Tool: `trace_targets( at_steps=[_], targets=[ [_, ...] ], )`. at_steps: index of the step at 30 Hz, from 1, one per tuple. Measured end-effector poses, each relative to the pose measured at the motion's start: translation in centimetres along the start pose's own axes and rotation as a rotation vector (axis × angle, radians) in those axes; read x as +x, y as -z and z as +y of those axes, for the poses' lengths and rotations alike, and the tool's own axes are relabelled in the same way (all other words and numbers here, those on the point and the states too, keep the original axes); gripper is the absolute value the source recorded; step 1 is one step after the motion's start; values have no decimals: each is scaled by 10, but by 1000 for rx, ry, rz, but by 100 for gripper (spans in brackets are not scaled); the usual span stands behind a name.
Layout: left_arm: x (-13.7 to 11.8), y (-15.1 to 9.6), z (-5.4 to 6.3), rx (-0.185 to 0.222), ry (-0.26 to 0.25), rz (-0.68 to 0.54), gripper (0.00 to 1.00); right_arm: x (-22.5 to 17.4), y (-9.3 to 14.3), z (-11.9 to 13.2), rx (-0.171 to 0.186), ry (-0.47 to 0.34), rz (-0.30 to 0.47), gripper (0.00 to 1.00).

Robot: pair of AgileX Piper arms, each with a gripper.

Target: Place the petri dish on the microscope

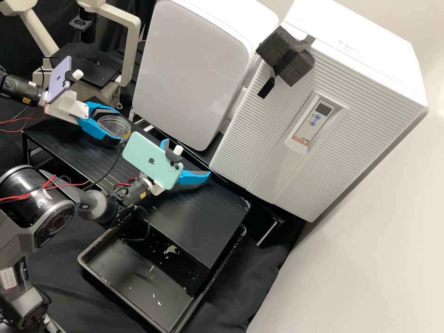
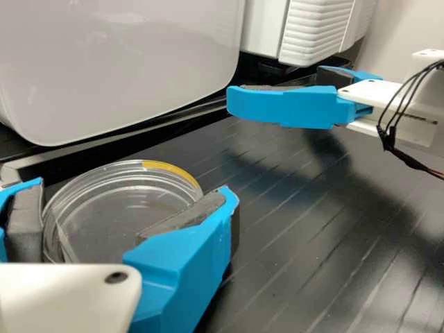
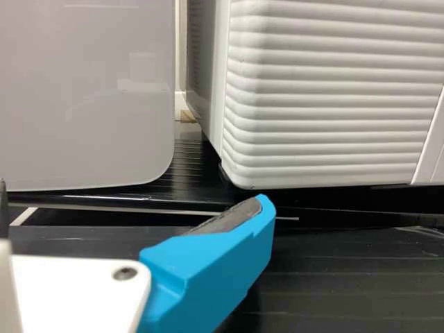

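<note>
Gripping the petri dish (image 2: 100, 215), yellow-edged in left wrist view, left gripper (image 1: 119, 126) neighbours right gripper's (image 1: 187, 157) open jaws.

Pale wall (image 1: 370, 259) beside rumpled black cloth (image 1: 254, 282).

dish (image 2: 104, 218): clear, yellow-marked | phone (image 1: 145, 159): mint | cabinet (image 1: 259, 134): white, ribbed

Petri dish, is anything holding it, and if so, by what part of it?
The left tool is holding the petri dish by its side wall, with dark pads at opposite sides.
</note>
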Motion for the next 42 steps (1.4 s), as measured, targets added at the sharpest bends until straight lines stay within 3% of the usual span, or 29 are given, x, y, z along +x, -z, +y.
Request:
trace_targets(
  at_steps=[3, 15, 21, 24, 25, 32, 38, 42],
  targets=[
    [0, 0, -2, 25, -2, 6, 100, 0, 0, 0, 0, 0, 0, 100],
    [-1, 0, -6, 20, -2, -4, 100, 0, 0, 0, 0, 0, 0, 100],
    [-6, -1, -9, 57, -9, 1, 100, 0, 0, 0, 0, 0, 0, 100],
    [-7, -2, -10, 64, -39, 27, 100, 0, 0, 0, 0, 0, 0, 100],
    [-7, -2, -11, 93, -53, 47, 100, 0, 0, 0, 0, 0, 0, 100],
    [-16, -1, -19, 140, -145, 165, 100, 0, 0, 0, 0, 0, 0, 100],
    [-38, -12, -21, 116, -217, 92, 100, 0, 0, 0, 0, 0, 0, 100],
    [-42, -22, -23, 83, -223, -7, 100, 0, 0, 0, 0, 0, 0, 100]
  ],
)
